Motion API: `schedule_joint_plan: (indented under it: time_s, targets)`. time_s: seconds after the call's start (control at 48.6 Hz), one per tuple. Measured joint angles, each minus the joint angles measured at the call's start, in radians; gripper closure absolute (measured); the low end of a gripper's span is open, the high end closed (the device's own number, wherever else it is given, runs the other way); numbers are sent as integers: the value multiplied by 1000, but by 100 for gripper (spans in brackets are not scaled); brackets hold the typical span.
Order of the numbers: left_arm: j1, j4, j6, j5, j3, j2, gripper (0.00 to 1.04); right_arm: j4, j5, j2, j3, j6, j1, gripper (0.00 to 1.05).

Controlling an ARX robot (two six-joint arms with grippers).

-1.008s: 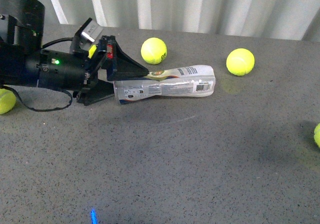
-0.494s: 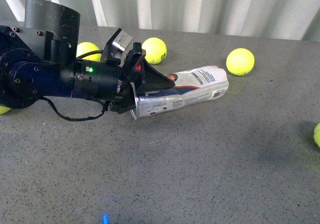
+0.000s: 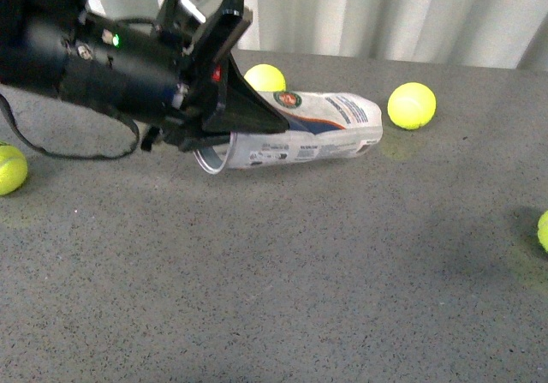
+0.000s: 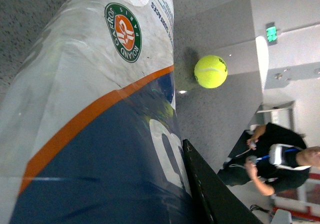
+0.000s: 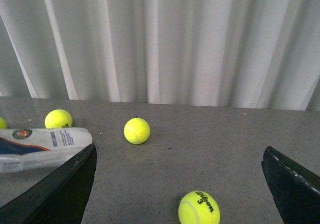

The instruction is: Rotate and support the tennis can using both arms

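The tennis can [image 3: 312,130] lies across the grey table [image 3: 300,297] in the front view, its silver open rim [image 3: 208,158] toward the left. My left gripper [image 3: 257,136] is shut on the rim end, one black finger lying over the label. In the left wrist view the can's label [image 4: 90,108] fills the left half of the frame, with one finger [image 4: 210,194] pressed against it. My right gripper [image 5: 179,151] is open and empty, out of the front view. The can's far end [image 5: 45,145] shows beside its left finger [image 5: 55,189].
Tennis balls lie behind the can [image 3: 265,77], at the back right [image 3: 412,105], at the left edge [image 3: 10,168] and at the right edge [image 3: 543,229]. One ball [image 5: 198,209] sits between the right gripper's fingers. A white curtain [image 3: 385,14] closes the back.
My left arm has risen. The can has turned about its long axis, and its rim end has shifted.
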Motion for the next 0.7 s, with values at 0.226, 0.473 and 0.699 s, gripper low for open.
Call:
schedule_joint_plan:
  time_s: [0.226, 0.473, 0.699]
  targets:
    - [-10, -532, 414, -186, 224, -159, 101, 0, 0, 0, 0, 0, 0, 7]
    - [-74, -1037, 954, -576, 574, -105, 101, 0, 0, 0, 0, 0, 0, 7]
    - [-131, -1182, 1257, -883, 721, 24, 101, 0, 0, 0, 0, 0, 0, 7]
